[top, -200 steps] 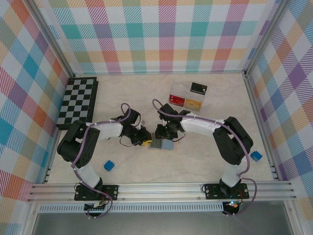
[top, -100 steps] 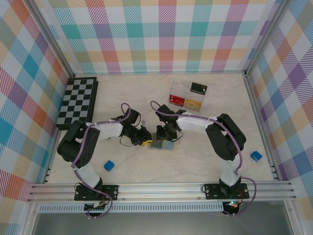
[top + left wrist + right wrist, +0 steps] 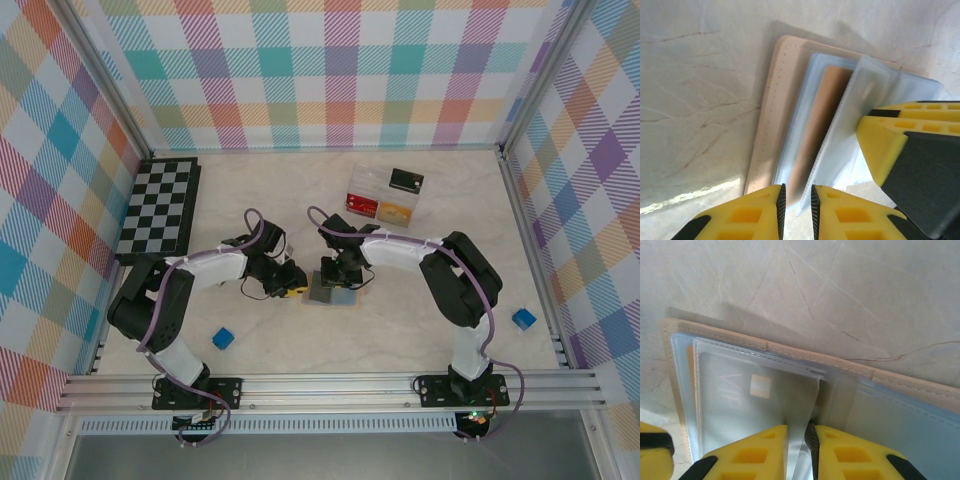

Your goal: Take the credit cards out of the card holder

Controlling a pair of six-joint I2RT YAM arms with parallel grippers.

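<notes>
Card holder point(image 3: 331, 293) lies open; left fingers point(image 3: 755, 215) and right fingers point(image 3: 760, 450) each pinch a clear sleeve point(image 3: 840, 135). Anchor one, draw card point(image 3: 740, 400) out flat.

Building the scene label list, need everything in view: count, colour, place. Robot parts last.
pale marble-look table: 1, cream, under everything
plaid wall panels: pastel checks, around the table
black-and-white checkerboard: 1, far left of the table
clear plastic compartment box: 1, red, amber and black contents, far centre-right
small blue cubes: 2, one near left, one at the near right edge
tan card holder with clear bluish sleeves: 1, open, table centre
thin card with a pale chip: 1 seen, greyish through its sleeve, inside the holder
left arm, right arm: 2, black and white, purple cables
left pincer: yellow fingers, closed on a sleeve edge
right pincer: yellow fingers, closed on a sleeve flap
</notes>
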